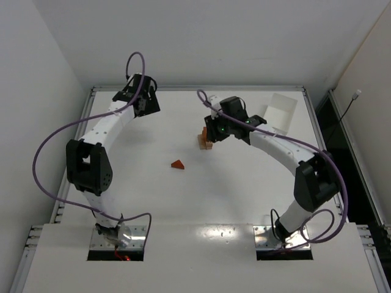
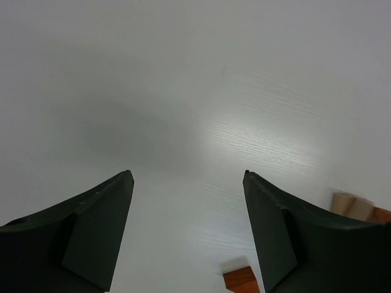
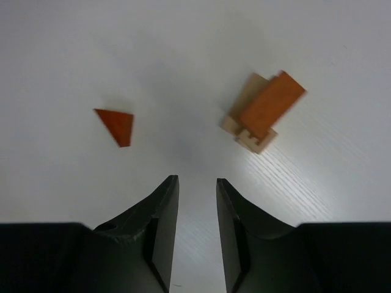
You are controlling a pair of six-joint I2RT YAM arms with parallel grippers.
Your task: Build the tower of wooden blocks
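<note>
Top external shows the tower (image 1: 205,141), a small tan-and-orange stack mid-bench (image 1: 153,201), with an orange wedge (image 1: 178,164) lying near it. The right gripper (image 3: 197,180) hovers just beside the stack, fingers narrowly apart (nothing between). The left gripper (image 2: 188,174) gapes wide, far-left.

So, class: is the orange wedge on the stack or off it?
Off. The wedge lies alone on the table, clearly apart from the stack.

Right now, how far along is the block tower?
Partly done: a small stack of tan blocks topped by an orange one stands. Nothing in hand: right end effector and left end effector are open, empty. Left: the orange wedge lies loose, apart.
</note>
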